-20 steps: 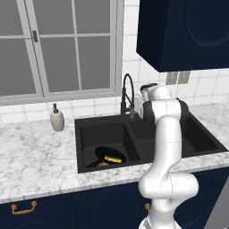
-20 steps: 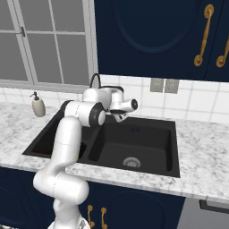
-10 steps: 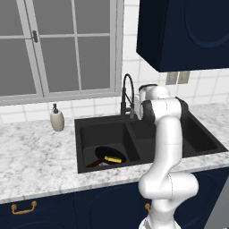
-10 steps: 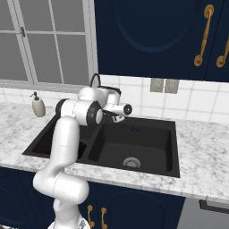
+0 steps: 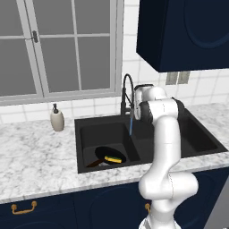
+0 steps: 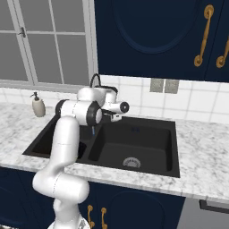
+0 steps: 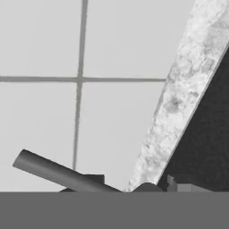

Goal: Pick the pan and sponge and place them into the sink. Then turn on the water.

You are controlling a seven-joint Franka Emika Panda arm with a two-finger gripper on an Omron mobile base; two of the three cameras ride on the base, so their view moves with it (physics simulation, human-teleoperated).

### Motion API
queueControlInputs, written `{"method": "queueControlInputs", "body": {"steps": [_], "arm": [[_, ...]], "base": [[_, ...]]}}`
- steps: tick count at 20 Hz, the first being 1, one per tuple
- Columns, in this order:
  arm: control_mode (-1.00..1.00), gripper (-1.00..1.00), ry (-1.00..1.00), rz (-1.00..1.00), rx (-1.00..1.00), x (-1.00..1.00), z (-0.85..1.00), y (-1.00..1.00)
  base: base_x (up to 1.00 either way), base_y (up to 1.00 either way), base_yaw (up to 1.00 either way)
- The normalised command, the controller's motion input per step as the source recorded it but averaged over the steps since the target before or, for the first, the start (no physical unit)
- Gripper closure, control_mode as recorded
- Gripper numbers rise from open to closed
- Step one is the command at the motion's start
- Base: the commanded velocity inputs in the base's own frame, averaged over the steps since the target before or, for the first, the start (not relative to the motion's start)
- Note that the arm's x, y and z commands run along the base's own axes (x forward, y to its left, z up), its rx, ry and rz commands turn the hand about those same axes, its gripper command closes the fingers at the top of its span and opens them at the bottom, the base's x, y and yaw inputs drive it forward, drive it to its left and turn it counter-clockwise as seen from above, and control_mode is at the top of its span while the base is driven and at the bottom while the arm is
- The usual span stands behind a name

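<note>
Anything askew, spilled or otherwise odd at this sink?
Nothing stands out. The pan lies in the sink's left basin with the sponge on it, and the water runs straight down from the faucet onto the divider between the basins.

My white jointed arm (image 6: 67, 147) is folded high, wrist horizontal; my small dark two-finger gripper (image 6: 117, 117) may be shut, hard to tell.

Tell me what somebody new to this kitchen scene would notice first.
Most likely the white arm rising in front of the black sink, its hand up beside the tall black faucet. Next, the thin blue stream of water falling from the faucet. Then the pan lying in the left basin with the yellow sponge resting in it.
</note>
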Motion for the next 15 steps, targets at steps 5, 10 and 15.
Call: {"method": "queueControlInputs", "body": {"steps": [5,10,15], "arm": [[-1.00,1.00,0.14,-0.14,0.28,0.52,-0.52,-0.43],[-1.00,1.00,0.09,-0.17,0.17,0.34,-0.54,-0.35],[-1.00,1.00,0.02,-0.01,0.00,0.04,-0.04,-0.04]], "base": [[0.00,0.00,0.00],[0.00,0.00,0.00],[0.00,0.00,0.00]]}}
